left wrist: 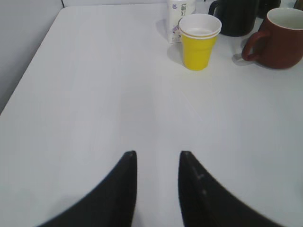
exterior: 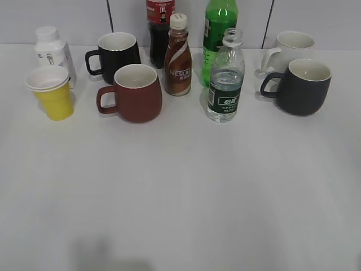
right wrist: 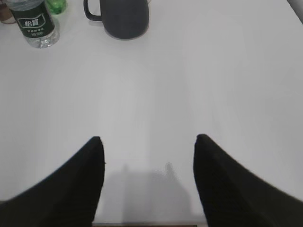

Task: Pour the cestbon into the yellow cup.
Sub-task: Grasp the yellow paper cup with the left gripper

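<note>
Your clear ribbed green-labelled water bottle (exterior: pixel 225 76) (uncapped) and yellow paper cup (exterior: pixel 52 93): upright, well apart on white counter (exterior: pixel 180 192); both jaws parted, empty

At the bottom centre of the frame the left gripper (left wrist: pixel 157 163) shows two dark fingers with a narrow gap between them, nothing held — only bare white table (left wrist: pixel 94 94) beneath. In the upper right stands the yellow cup (left wrist: pixel 199 41), upright, white inside. Just behind it sits a white container (left wrist: pixel 179 14), with a black mug (left wrist: pixel 236 16) and a dark red mug (left wrist: pixel 279 40) further right — both cut by the frame edge.
</note>
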Robot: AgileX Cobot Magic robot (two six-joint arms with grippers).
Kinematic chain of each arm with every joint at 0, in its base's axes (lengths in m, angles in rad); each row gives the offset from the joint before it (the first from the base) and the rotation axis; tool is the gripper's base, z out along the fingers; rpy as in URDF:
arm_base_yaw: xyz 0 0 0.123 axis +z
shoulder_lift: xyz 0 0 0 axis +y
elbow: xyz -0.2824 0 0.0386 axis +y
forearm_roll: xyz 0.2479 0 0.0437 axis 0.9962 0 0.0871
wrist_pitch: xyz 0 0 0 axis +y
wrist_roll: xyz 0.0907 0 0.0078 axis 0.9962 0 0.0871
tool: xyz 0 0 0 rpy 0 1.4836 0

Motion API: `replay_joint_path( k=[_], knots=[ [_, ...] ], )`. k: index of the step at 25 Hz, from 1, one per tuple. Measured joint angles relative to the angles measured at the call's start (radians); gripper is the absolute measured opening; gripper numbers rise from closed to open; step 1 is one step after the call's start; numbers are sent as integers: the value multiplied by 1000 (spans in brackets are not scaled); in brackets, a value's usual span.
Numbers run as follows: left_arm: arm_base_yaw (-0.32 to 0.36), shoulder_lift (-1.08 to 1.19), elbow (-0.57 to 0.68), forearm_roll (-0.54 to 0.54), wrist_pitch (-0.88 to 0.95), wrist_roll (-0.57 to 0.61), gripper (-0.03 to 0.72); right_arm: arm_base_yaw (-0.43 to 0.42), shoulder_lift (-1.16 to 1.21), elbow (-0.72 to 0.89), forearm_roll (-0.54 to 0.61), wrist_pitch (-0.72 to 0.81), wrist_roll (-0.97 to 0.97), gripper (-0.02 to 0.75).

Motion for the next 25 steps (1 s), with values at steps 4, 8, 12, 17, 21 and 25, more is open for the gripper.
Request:
replay_joint_path(
  k=[4, 8, 12, 17, 21, 25],
  knots=[
    [0, 0, 0, 0, 0, 0, 237, 0, 0, 0, 0, 0, 0, 448],
    [0, 0, 0, 0, 0, 0, 237, 0, 0, 0, 0, 0, 0, 448],
    [0, 0, 0, 0, 0, 0, 235, 0, 0, 0, 0, 0, 0, 448],
    [0, 0, 0, 0, 0, 0, 235, 0, 0, 0, 0, 0, 0, 448],
    [0, 0, 0, 0, 0, 0, 235, 0, 0, 0, 0, 0, 0, 448],
    [0, 0, 0, 0, 0, 0, 235, 0, 0, 0, 0, 0, 0, 448]
  ],
)
